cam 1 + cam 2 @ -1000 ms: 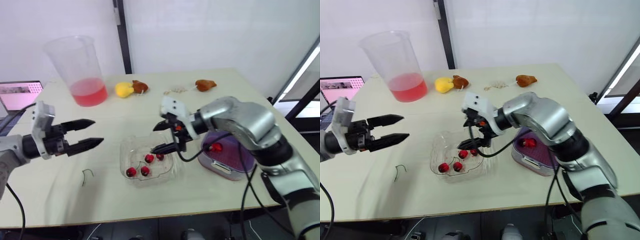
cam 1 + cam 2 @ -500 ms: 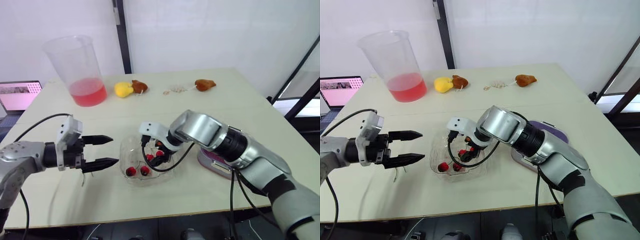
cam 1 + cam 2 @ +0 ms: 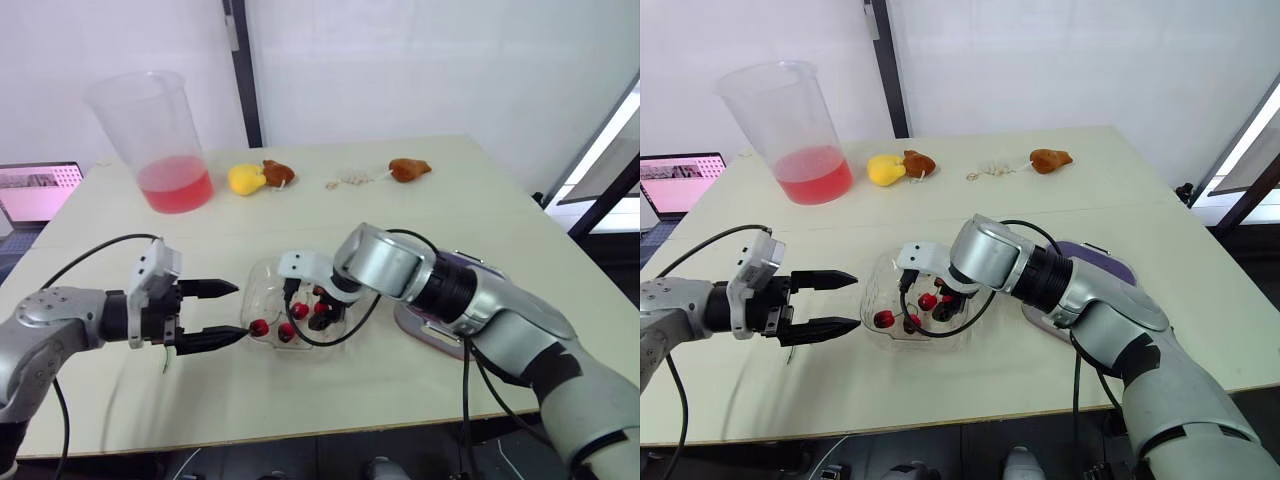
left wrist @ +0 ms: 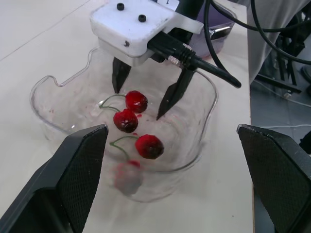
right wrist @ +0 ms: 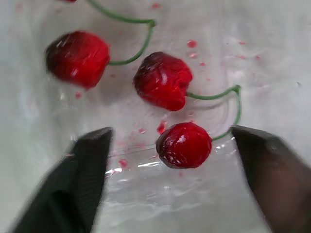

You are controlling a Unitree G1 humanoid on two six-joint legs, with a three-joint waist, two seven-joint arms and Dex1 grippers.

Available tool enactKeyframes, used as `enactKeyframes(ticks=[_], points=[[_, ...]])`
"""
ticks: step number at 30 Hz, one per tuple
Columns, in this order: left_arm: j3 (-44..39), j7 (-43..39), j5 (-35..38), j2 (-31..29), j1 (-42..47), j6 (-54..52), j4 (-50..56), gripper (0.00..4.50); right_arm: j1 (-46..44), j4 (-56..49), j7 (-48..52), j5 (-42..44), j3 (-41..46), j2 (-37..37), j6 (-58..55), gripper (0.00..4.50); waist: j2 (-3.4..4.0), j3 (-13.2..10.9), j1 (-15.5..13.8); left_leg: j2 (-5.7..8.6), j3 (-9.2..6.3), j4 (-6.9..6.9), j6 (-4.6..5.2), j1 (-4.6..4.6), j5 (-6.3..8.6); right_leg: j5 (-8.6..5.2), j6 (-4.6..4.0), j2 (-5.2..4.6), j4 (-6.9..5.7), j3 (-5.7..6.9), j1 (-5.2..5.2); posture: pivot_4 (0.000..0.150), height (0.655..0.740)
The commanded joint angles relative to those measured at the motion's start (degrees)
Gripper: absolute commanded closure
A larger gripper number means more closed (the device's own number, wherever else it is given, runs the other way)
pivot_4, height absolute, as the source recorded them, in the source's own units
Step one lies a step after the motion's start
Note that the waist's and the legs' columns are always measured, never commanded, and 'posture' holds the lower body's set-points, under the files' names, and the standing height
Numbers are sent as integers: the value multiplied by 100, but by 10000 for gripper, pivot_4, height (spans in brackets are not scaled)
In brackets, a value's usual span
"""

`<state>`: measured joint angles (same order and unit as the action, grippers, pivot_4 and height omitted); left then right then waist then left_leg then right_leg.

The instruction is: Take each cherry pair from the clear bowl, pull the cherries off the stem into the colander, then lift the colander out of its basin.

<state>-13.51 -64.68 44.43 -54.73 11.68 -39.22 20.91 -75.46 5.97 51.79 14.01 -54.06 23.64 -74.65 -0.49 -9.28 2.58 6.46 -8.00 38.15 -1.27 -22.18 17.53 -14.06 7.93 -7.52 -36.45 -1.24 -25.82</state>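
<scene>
The clear bowl (image 3: 268, 290) stands mid-table with several red cherries on green stems inside, among them one pair (image 4: 126, 120) and another cherry (image 4: 148, 146). My right gripper (image 3: 310, 312) is down inside the bowl, open, its black fingertips (image 4: 116, 87) standing either side of the cherries without holding any. In the right wrist view a cherry (image 5: 183, 144) lies just ahead of my right gripper (image 5: 171, 130). My left gripper (image 3: 240, 311) hovers open just outside the bowl's left wall. The purple colander and basin (image 3: 1105, 265) sit right of the bowl, largely hidden by my right arm.
A large clear beaker with pink liquid (image 3: 165, 140) stands at the back left. A yellow fruit (image 3: 247, 179) and brown pieces (image 3: 279, 173) (image 3: 410, 169) lie along the far side. A laptop (image 3: 40, 188) sits off the table's left edge.
My right gripper dropped from above the bowl's right rim down among the cherries. My left gripper moved right, up to the bowl's left wall. The bowl shifted slightly.
</scene>
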Motion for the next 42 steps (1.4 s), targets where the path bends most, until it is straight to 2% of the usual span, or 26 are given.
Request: enactKeyframes(ticks=[1, 13, 16, 17, 20, 25, 30, 32, 34, 38, 41, 42], points=[[-93, 57, 164, 36, 79, -39, 176, 0, -182, -71, 92, -160, -37, -28, 64, 23290, 0, 0, 1, 0, 0, 0, 0, 0, 0, 0, 0, 0, 0, 0, 0, 1500, 7400], [-83, 130, 240, 55, 183, -95, 183, 0, -159, -55, 328, -464, -176, -12, 267, 23290, 0, 0, 1, -1, 0, 0, 0, -1, 0, 0, 0, 1, -2, 0, -2, 1500, 7400], [-67, 132, 241, 78, 204, -92, 177, 0, -142, -134, 421, -470, -163, -11, 297, 31564, 0, 0, 1, 0, 0, 0, 0, -1, 0, 0, 0, 0, -2, 0, -2, 1500, 7400], [-59, 132, 244, 90, 213, -92, 173, 0, -148, -190, 467, -454, -152, -2, 285, 35932, 0, 0, 2, 0, 0, 1, 0, -1, 0, 0, 0, 0, -2, 0, -2, 1500, 7400], [-23, 124, 226, 115, 248, -77, 148, 0, -178, -356, 587, -469, -147, 57, 353, 35932, 0, 0, 3, 0, 0, 0, 0, 0, 0, 0, 0, 0, -2, 0, -2, 1500, 7400], [-121, 330, 128, 348, 416, 142, -118, 0, -120, -759, 876, -731, -171, 305, 1331, 35932, 0, 0, -5, 2, 0, 1, 0, -1, 0, 0, 0, -1, -3, 0, -2, 1500, 7400], [-308, 380, 45, 474, 440, 363, -537, 0, 98, -766, 847, -1146, 177, 195, 3048, 35932, -1, 1, 30, -3, 9, 0, -2, -1, 0, 0, 0, 0, -15, 2, -18, 1500, 7400], [-335, 369, 62, 488, 424, 375, -589, 0, 161, -757, 933, -1254, 225, 201, 3250, 35932, -2, 1, 29, 0, 14, 1, -4, -4, 1, 0, 0, -5, -51, 4, -32, 1500, 7400], [-338, 336, 74, 488, 426, 375, -619, 0, 236, -766, 1062, -1181, 357, 174, 2953, 35932, -3, 2, 23, 2, 17, 5, -4, -10, 1, 0, 0, -8, -53, 5, -40, 1500, 7400], [-292, 215, 48, 408, 495, 352, -703, 0, 327, -739, 1051, -1037, 594, 88, 1667, 35932, -3, 2, -1, 2, 17, 11, -4, -14, 1, 0, -1, -8, -54, 6, -41, 1500, 7400], [-248, 82, 78, 324, 528, 282, -714, 0, 416, -689, 926, -904, 838, -94, 1025, 27254, -3, 2, 4, 1, 16, 10, -4, -14, 1, 0, -1, -7, -55, 5, -45, 1500, 7400], [-242, 44, 100, 299, 538, 253, -713, 0, 434, -696, 888, -936, 817, -111, 969, 22724, -3, 2, 9, 1, 17, 9, -4, -14, 1, 0, -1, -7, -55, 5, -46, 1500, 7400]])
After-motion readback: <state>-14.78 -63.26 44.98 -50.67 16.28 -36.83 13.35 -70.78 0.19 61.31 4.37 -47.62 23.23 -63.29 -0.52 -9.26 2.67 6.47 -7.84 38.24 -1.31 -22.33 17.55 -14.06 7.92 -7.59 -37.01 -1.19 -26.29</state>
